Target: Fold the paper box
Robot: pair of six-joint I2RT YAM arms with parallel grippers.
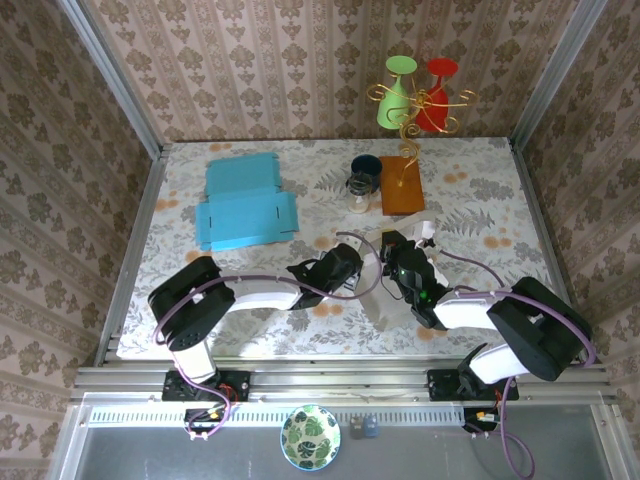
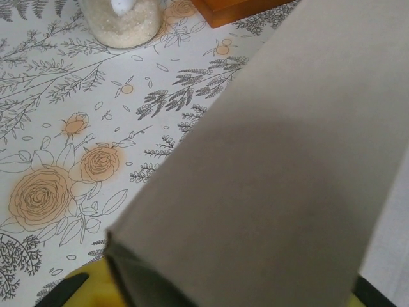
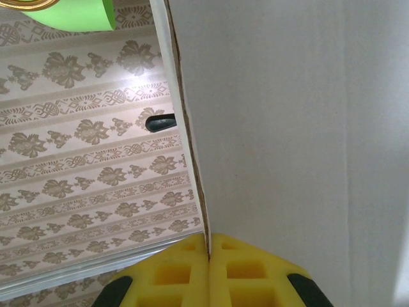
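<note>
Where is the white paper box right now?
The white paper box is held up mid-table, just in front of the glass jar and wooden block; the right wrist view shows the right hand pinching its edge.

Bright, even light throughout — a soft shadow dulls the paper box (image 2: 275, 166) (close, slightly blurred).

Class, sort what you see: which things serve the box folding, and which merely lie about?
In the job: white paper box, left gripper, right gripper.
Lying about: blue flat cartons, glass jar, dark cup, wooden stand, bowl.
</note>
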